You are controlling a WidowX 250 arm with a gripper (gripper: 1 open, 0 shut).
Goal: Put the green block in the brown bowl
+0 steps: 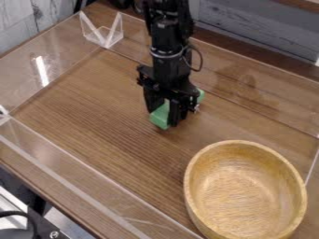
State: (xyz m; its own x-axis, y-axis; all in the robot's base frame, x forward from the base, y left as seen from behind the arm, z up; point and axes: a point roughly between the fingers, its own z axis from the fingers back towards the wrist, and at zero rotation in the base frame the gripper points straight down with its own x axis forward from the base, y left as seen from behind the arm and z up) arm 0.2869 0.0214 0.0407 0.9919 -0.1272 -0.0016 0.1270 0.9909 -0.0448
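A: Far left: clear stand (103,31) at the back edge of the wooden surface (88,103).
B: Centre?
A: Black arm (166,37), pointing straight down; jaws (166,114) closed on green block (161,117), near the middle of the surface.
B: Right?
A: Brown bowl (245,189), near right corner, nothing inside, well apart from block.
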